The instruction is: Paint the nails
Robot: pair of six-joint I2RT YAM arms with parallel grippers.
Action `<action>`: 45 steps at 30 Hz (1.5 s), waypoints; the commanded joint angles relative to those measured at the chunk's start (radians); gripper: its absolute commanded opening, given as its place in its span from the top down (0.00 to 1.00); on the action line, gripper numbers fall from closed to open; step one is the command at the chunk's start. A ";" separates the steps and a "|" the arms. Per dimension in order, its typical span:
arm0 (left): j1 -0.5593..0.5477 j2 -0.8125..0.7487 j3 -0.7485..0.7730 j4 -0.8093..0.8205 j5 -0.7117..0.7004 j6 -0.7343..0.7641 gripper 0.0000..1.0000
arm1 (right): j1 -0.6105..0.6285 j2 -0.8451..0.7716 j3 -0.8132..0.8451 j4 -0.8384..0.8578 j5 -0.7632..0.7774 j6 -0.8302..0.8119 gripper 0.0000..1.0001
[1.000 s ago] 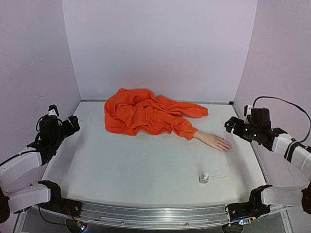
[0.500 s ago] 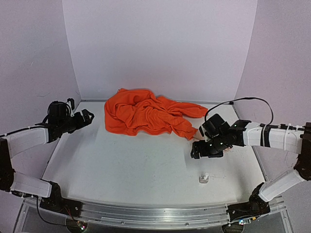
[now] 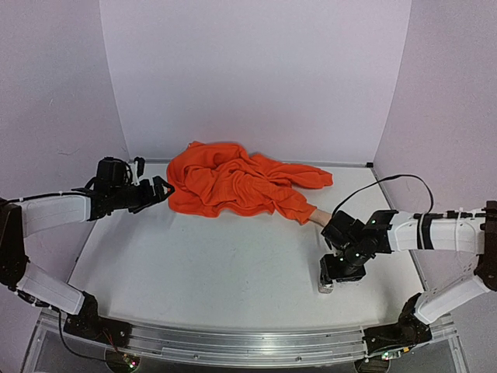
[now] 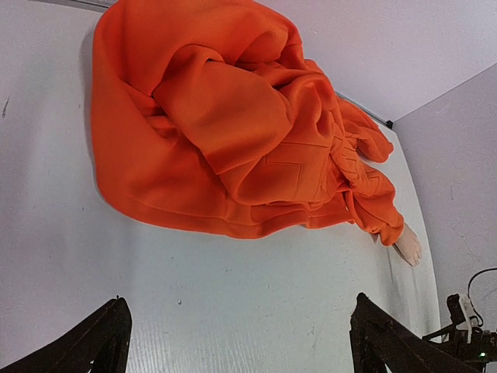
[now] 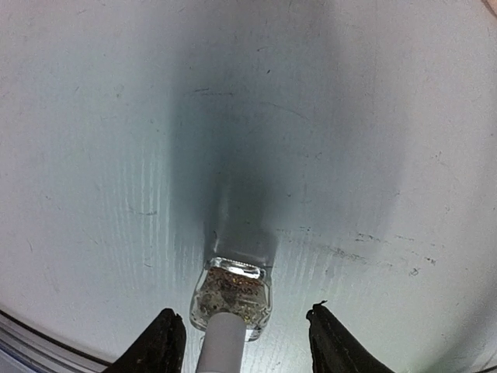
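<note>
The pale mannequin hand sticks out of an orange sleeve; in the top view only its wrist shows, the right arm covering the fingers. The nails are too small to make out. A small clear bottle with a white cap stands on the table. My right gripper hangs over it, fingers on either side with a gap on both, touching nothing. In the top view that gripper hides most of the bottle. My left gripper is open beside the orange garment, nothing between its fingers.
The crumpled orange garment covers the back middle of the white table. Lilac walls close in the left, back and right. A metal rail runs along the near edge. A black cable loops above the right arm.
The right arm swung in from the right wall and dropped over the bottle, its jaws narrowing. The left arm reached forward and right, toward the orange garment.
</note>
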 commanded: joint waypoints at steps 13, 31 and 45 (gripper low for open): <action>-0.030 0.025 0.084 0.015 0.032 -0.026 0.00 | 0.039 -0.026 0.009 -0.050 -0.010 0.040 0.73; -0.297 0.016 0.067 0.084 -0.117 0.100 0.00 | 0.003 0.170 0.307 0.196 0.023 -0.170 1.00; -0.593 0.076 -0.064 0.372 0.037 0.598 0.16 | 0.018 0.309 0.575 0.304 -0.337 -0.302 1.00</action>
